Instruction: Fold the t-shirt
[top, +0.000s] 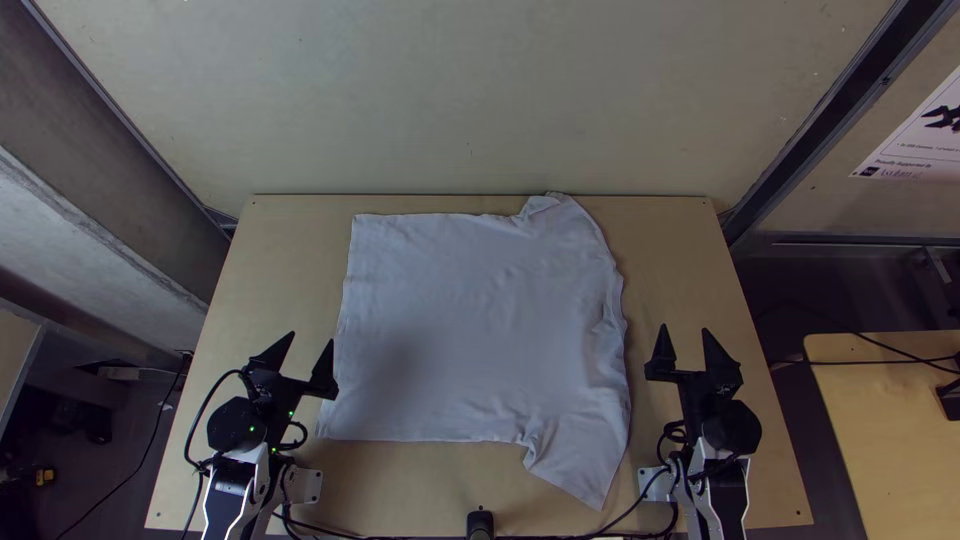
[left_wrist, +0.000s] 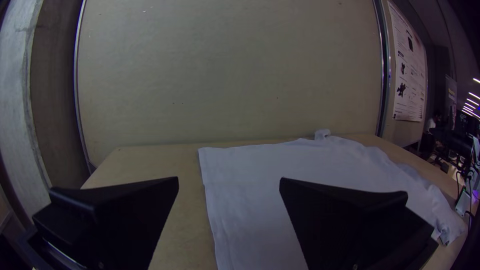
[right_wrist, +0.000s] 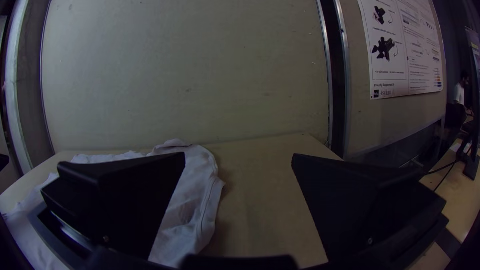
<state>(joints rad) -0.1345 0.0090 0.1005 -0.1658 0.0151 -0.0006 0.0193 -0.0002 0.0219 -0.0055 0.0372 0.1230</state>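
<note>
White T-shirt (top: 470, 330) spread flat, free of any grip

Lies in the middle of the wooden table (top: 270, 260), hem (top: 347, 320) toward the left gripper (top: 312, 338), neck side (top: 615, 310) toward the right gripper (top: 684, 328). Juts toward the near edge with the near sleeve (top: 585, 465); crumples a little at the far sleeve (top: 550, 205). Looks light, thin and limp, hard to damage but quick to wrinkle or drag askew under a one-sided pull. Calls for a low, gentle pinch, deep enough to catch the cloth without scraping the table. Probably best taken at the near hem corner (top: 328, 428) on one side and the near sleeve on the other, with both lifted together.

On the left, fingers set wide apart, empty, just beside the hem and aimed toward the far edge. On the right, likewise wide and empty, just off the neck side, seemingly level above the table in a near-matching pose.
</note>
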